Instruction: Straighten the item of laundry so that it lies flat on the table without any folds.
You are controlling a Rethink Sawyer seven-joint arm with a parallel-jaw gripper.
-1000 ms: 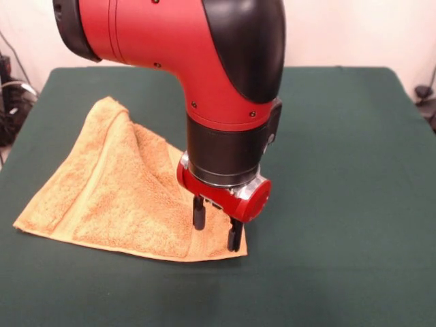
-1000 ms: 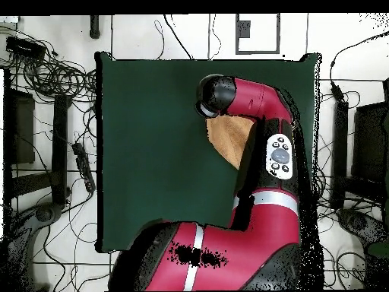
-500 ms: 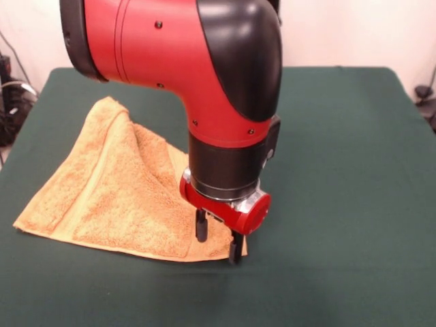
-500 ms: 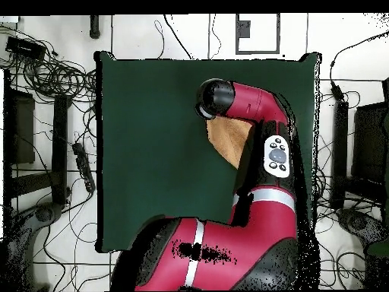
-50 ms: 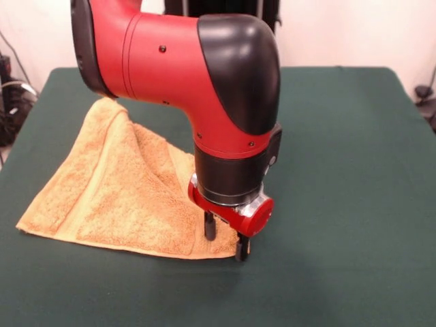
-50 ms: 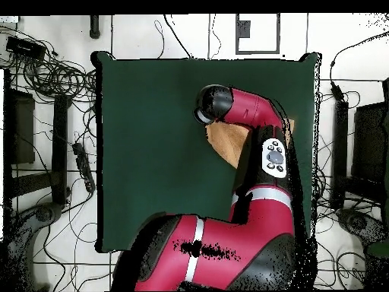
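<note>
a: red and black, your gripper [image 5: 225, 242] is at the bottom of the arm, pointing straight down over the near corner of the washcloth [image 5: 116, 191]. its two dark fingers [image 5: 210, 227] stand apart, one on the cloth and one at the cloth's edge, with the corner between them. nothing is pinched yet.

b: where does the cloth lie?

a: on the dark green table [image 5: 340, 204], towards the left of the front view. it is orange-tan terry, folded into a rough triangle, with a raised ridge running up its middle towards the far tip. from overhead, the arm hides most of it.

b: which step is this?

a: by my judgement, you are reaching for a corner. the cloth is still doubled over, so flattening has hardly begun.

b: and next?

a: probably close on the top layer only, lift a little, then draw it away from the fold. catching both layers would just drag the whole cloth.
</note>
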